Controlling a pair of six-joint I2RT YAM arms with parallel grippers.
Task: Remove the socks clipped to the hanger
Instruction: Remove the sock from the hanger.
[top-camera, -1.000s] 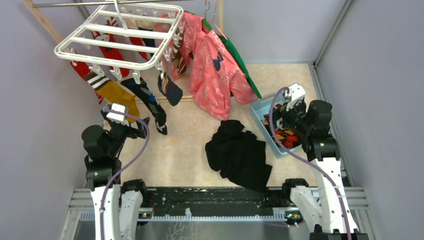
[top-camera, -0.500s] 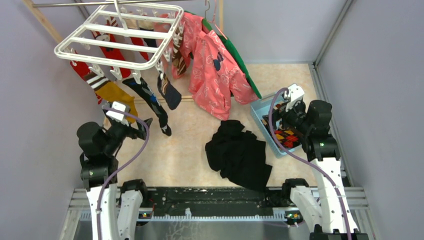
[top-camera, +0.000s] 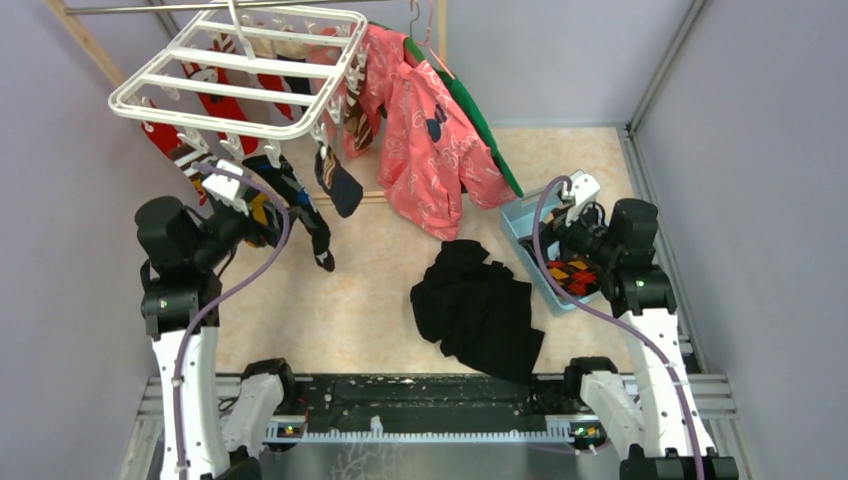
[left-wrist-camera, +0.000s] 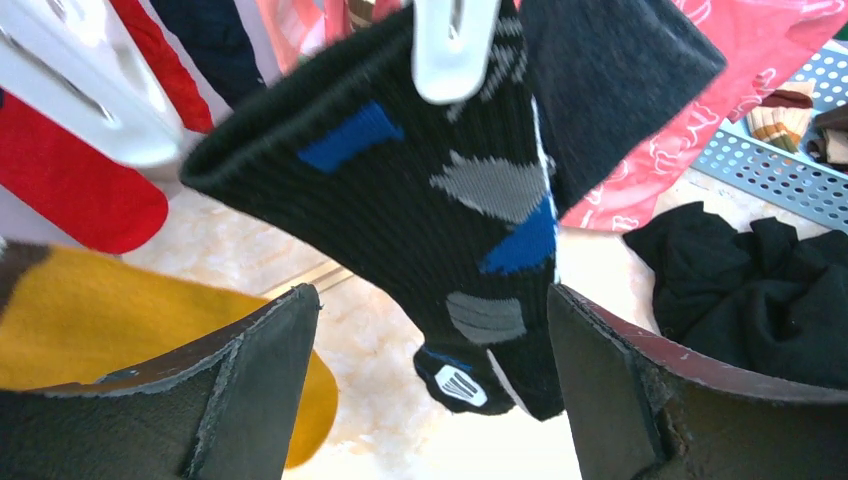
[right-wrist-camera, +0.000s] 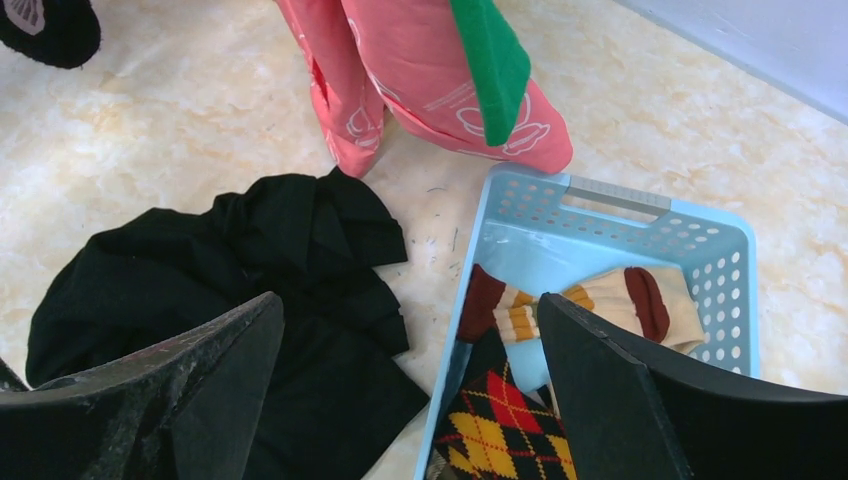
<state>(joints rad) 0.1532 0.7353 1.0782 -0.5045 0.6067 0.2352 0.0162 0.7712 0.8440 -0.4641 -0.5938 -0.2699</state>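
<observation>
The left tool (left-wrist-camera: 430, 300) had risen from the lower left toward the hanger (top-camera: 215, 122) at upper left. Its jaws were spread on either side of the dark patterned sock (left-wrist-camera: 440, 200), which a white clip (left-wrist-camera: 452, 45) still pinned. That sock looked next to be gripped. The right tool (right-wrist-camera: 410, 310) hung spread over the blue basket (right-wrist-camera: 700, 235).

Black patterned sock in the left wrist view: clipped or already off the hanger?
Clipped. A white clip pinches the cuff of the black patterned sock, which hangs between the open jaws of the left gripper.
</observation>
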